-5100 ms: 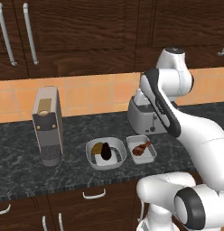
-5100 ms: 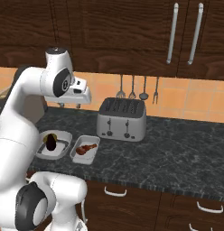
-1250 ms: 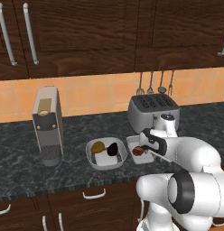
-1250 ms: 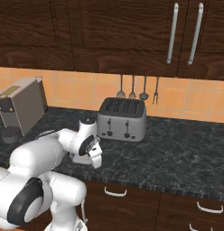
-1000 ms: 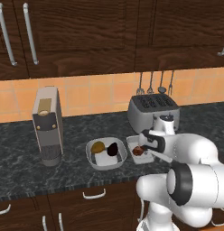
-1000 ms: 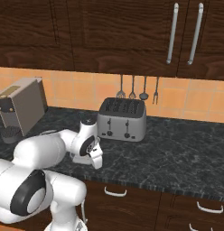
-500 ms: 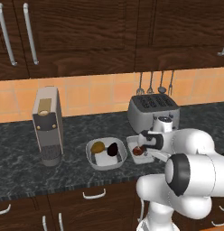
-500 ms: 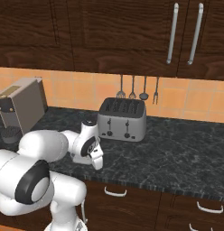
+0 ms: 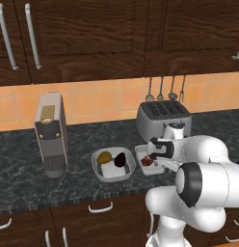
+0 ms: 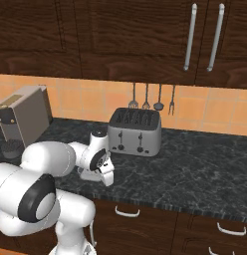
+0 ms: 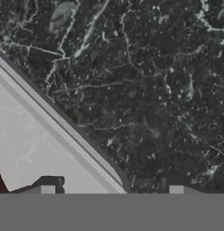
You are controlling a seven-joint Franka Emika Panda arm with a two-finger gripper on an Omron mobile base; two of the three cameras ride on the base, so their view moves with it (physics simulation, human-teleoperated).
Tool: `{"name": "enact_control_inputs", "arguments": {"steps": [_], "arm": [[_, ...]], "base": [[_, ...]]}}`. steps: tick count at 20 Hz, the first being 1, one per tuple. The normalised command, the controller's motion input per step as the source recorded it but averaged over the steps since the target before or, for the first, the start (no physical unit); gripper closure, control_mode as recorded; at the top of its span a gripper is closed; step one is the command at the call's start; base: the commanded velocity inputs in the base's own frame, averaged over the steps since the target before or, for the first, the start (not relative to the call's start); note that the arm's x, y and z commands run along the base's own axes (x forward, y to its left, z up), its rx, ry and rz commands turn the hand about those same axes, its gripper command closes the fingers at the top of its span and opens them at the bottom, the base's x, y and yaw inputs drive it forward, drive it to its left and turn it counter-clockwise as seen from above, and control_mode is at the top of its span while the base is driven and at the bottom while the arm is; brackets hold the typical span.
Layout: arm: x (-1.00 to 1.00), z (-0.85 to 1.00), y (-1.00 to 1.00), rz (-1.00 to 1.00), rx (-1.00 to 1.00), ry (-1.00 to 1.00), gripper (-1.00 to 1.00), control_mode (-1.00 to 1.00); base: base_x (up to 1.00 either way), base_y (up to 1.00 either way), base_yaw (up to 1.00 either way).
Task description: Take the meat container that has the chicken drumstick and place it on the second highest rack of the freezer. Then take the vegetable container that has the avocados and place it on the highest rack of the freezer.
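In the hand view the tray's [image 11: 37, 149] rim is seen running diagonally from upper left to lower centre, straddled by the gripper [image 11: 111, 189], whose fingers stand apart, one over the tray, one over the worktop [image 11: 150, 81].

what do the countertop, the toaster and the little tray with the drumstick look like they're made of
Countertop: dark polished stone, probably granite or marble, judging by the pale veins on black.
Toaster: brushed metal, likely steel, with an even grey sheen and dark slots on top.
Meat container: smooth matte light grey, probably plastic, though it could be ceramic; flat, with no grain or gloss.
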Motion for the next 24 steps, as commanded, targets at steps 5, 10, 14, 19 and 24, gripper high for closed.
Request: {"name": "enact_control_inputs", "arguments": {"steps": [5, 10, 14, 19, 24], "arm": [[0.00, 0.00, 0.00, 0.00, 0.00, 0.00, 1.00, -1.00], [0.00, 0.00, 0.00, 0.00, 0.00, 0.00, 1.00, -1.00], [-0.01, 0.21, -0.03, 0.00, 0.00, 0.00, 1.00, -1.00], [-0.18, 0.69, -0.03, 0.00, 0.00, -0.01, 1.00, -1.00], [-0.49, 0.65, 0.00, 0.00, 0.00, -0.05, 1.00, -1.00]], "base": [[0.00, 0.00, 0.00], [0.00, 0.00, 0.00], [0.00, 0.00, 0.00], [0.00, 0.00, 0.00], [0.00, 0.00, 0.00]]}}
